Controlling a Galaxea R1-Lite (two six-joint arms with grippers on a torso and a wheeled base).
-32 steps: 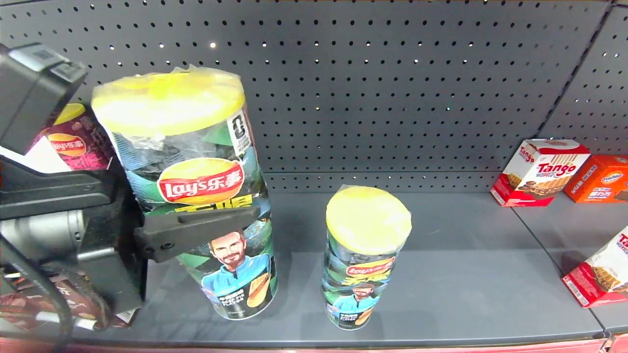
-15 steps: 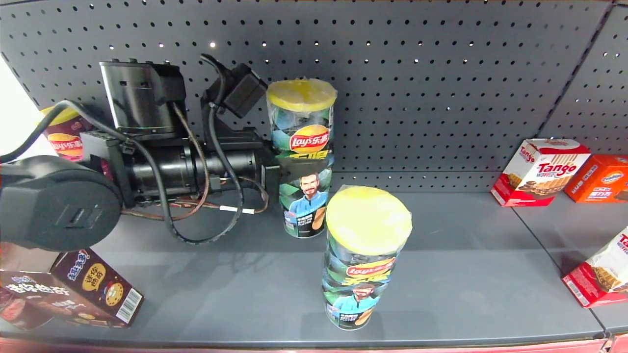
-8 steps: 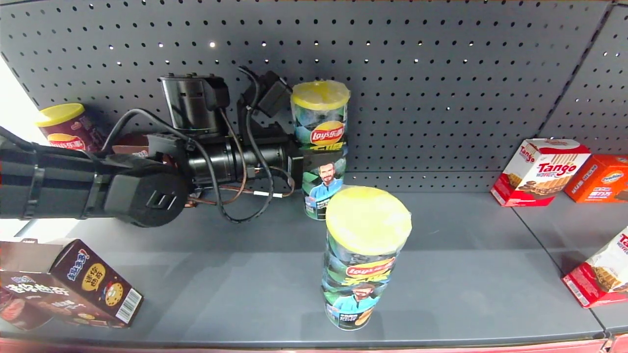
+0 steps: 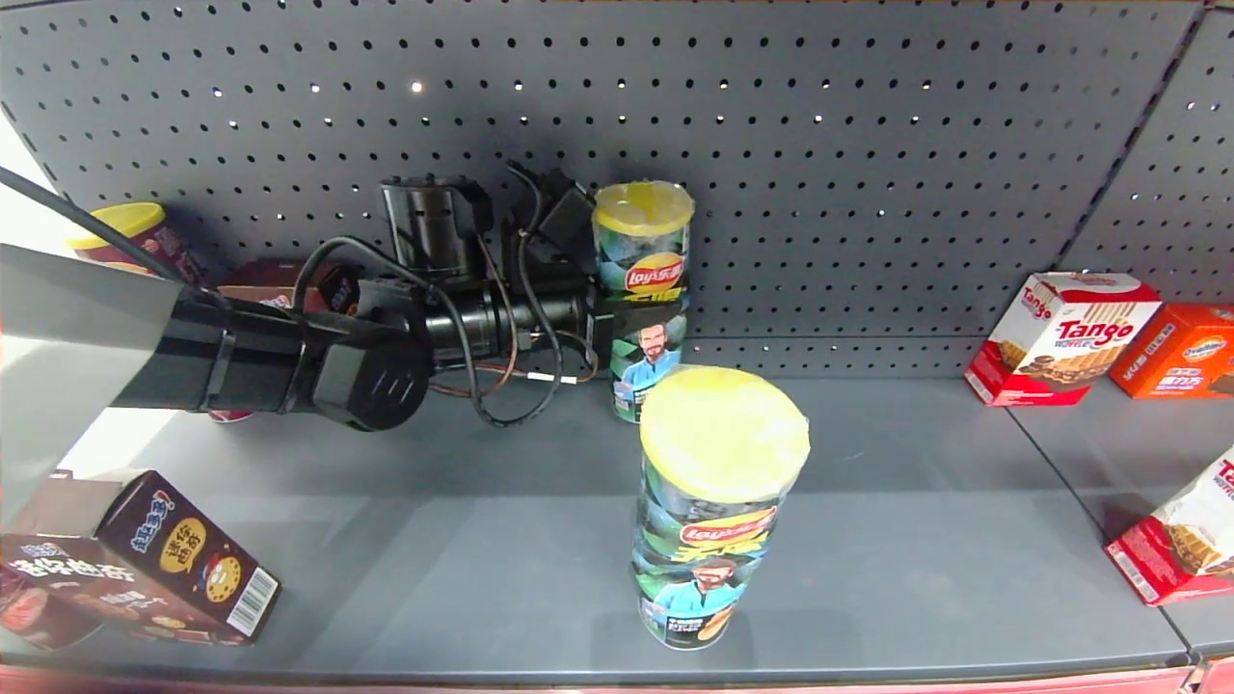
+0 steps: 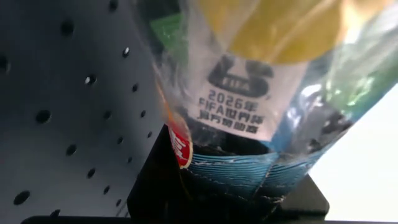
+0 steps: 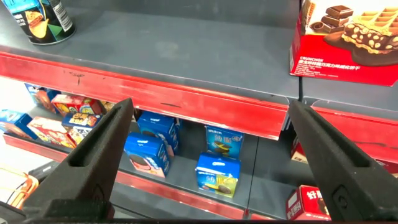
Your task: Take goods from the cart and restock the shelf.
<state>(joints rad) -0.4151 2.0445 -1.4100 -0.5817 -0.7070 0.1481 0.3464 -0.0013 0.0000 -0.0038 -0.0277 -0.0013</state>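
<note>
Held can: a chips can [image 4: 652, 275] with a yellow lid is upright at the back of the shelf [image 4: 916, 540], just beside the pegboard [image 4: 819, 193]. I cannot tell if its base touches the shelf or hangs just above it.
Left hand: the left hand [image 4: 631, 310] is closed around the middle of this can, and the arm comes in from the left side. In the left wrist view the can [image 5: 249, 93] is gripped very near the camera.
Right hand: the right hand [image 6: 210, 106] is wide open and holds nothing; it is low, in front of the red shelf edge [image 6: 186, 99].
Front can: a second same can [image 4: 718, 482] stands alone near the front of the shelf, in front of the held one and apart from it.
Done: one can seems placed already, and the other is brought to its place.
Left to do: I judge the hand must set the can down, open and draw out; further goods may follow.
Other goods: a brown box [image 4: 183, 564] at the left front, wafer boxes [image 4: 1060, 337] at the right.
</note>
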